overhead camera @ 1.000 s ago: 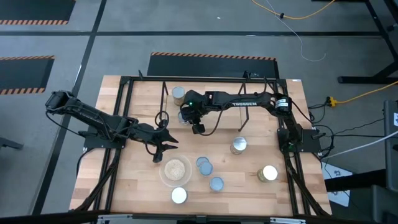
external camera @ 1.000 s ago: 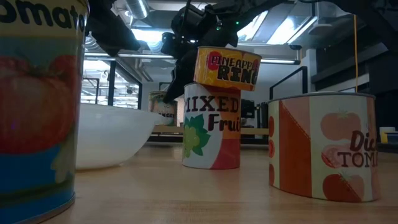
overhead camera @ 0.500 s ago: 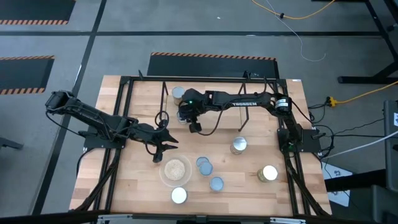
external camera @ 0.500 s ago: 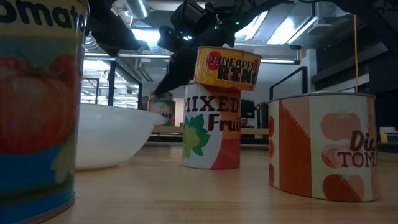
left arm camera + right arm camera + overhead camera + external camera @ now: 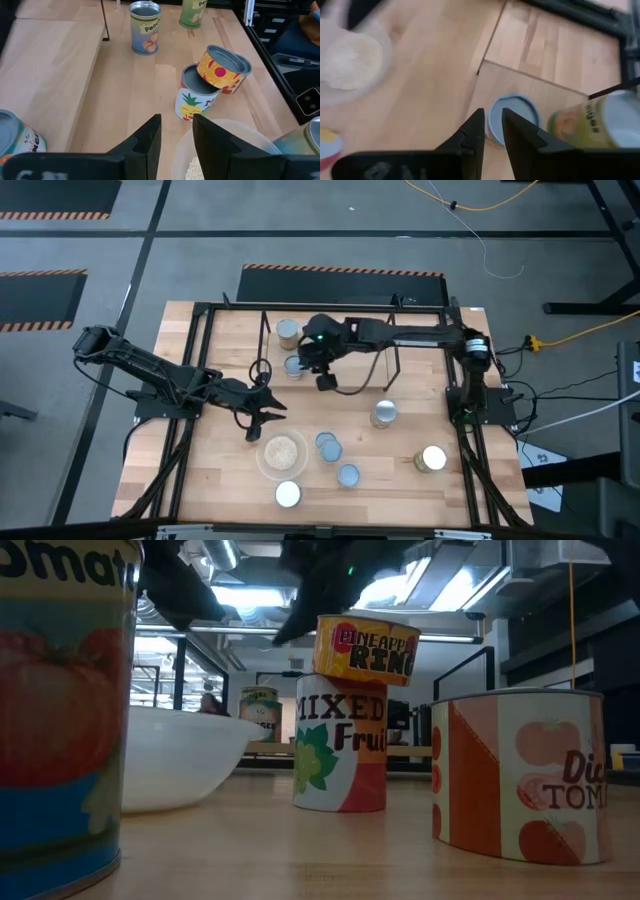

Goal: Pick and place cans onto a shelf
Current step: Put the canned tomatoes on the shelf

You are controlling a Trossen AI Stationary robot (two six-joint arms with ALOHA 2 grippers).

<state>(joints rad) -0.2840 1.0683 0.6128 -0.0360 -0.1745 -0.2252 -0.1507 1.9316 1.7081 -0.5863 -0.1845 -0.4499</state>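
While nothing is gripped: right gripper (image 5: 490, 131), narrowly parted, is held above shelf (image 5: 300, 330) can (image 5: 512, 117).
Left gripper (image 5: 176, 131): narrowly parted, empty, beside bowl (image 5: 282, 453).

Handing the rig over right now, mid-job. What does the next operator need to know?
Left gripper: jaws apart, empty, near the bowl.
Right gripper: jaws apart, empty, over the shelf, beside its near can.
Done: that can and a far can stand on the shelf.
Left: six on the table: a stacked pair and four singles.
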